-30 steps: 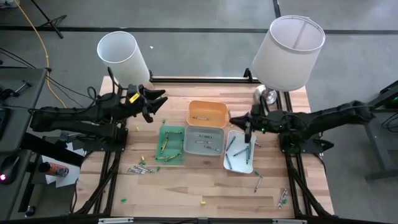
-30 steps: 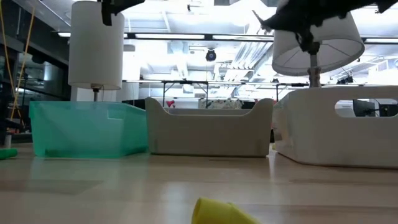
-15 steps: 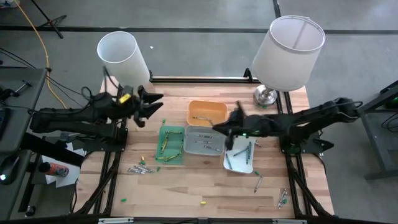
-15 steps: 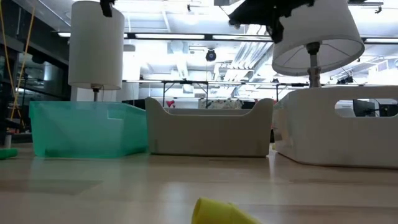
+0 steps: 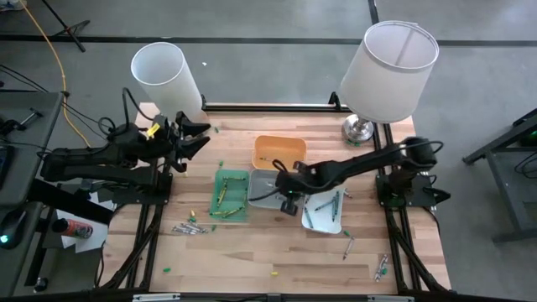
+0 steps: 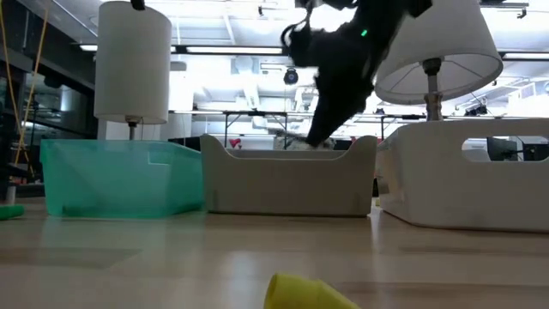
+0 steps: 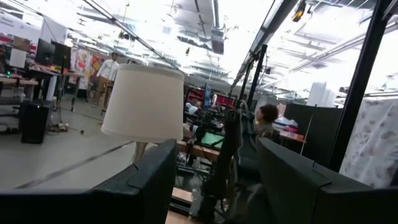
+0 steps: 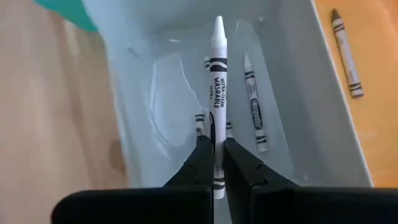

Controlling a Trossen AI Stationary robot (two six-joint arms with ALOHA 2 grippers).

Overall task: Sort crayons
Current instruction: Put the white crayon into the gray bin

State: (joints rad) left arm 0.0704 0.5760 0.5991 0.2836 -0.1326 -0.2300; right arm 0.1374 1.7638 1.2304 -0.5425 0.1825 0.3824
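Swung my right end effector (image 8: pixel 214 163) from the white tray over the grey tray (image 5: pixel 254 195), clenched on a white crayon (image 8: pixel 216 99). Loose crayons (image 5: pixel 189 226) remain near the surface's front edge.

Two white lamps (image 5: pixel 388 71) at the wooden table's (image 5: pixel 252 252) far edge

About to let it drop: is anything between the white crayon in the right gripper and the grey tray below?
Nothing visible. The right gripper holds the white crayon directly over the open grey tray.
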